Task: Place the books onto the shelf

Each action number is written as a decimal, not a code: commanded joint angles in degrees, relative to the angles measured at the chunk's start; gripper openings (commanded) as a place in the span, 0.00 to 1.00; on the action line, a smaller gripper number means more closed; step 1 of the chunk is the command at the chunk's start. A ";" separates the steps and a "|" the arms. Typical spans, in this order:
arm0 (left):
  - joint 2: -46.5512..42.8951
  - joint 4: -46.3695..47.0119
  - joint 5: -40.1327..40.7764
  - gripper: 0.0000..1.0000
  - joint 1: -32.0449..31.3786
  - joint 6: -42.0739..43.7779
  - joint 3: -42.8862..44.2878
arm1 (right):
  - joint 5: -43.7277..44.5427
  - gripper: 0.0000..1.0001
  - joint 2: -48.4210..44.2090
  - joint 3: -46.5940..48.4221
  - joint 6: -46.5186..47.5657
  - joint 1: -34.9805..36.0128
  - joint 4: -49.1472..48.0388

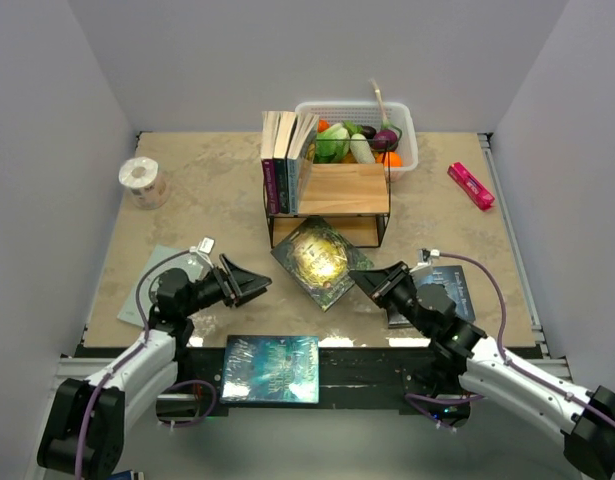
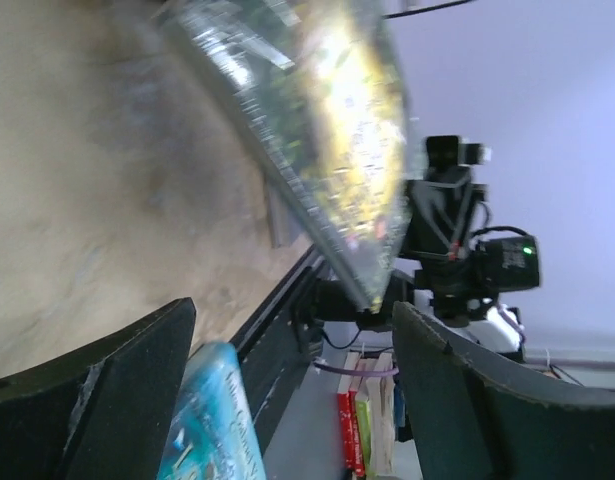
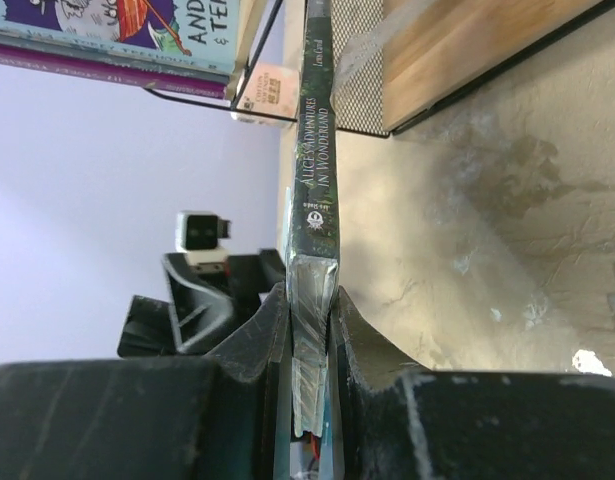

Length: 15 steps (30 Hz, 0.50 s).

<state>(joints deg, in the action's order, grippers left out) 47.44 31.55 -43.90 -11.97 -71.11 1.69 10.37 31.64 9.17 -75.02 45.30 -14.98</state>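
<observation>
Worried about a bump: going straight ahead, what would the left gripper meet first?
Likely the green-gold book clamped by the right gripper; the open left gripper faces it, though depth is unclear.

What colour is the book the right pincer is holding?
The book is dark green with a gold centre; top view shows it best.

I see a white veg basket (image 1: 408,143) at 12 o'clock, a pink oblong thing (image 1: 470,185) at 2, and a paper roll (image 1: 142,182) at 10, all on the tan table (image 1: 197,200).
</observation>
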 commanded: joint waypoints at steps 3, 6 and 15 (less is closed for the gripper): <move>-2.70 19.07 0.03 0.89 -0.86 -5.53 -7.23 | -3.42 0.00 0.00 -0.29 -3.37 -0.12 -9.62; -1.14 19.60 2.32 0.92 -0.78 -4.48 -6.97 | -5.80 0.00 2.55 0.93 -3.03 -0.12 -10.85; 12.75 23.29 -1.80 0.90 -0.87 -0.96 -6.00 | -6.68 0.00 2.82 2.87 -2.93 -0.30 -12.00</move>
<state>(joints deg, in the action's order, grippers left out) 57.28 49.93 -43.64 -12.51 -74.26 1.72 4.47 36.23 7.94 -76.14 45.32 -16.14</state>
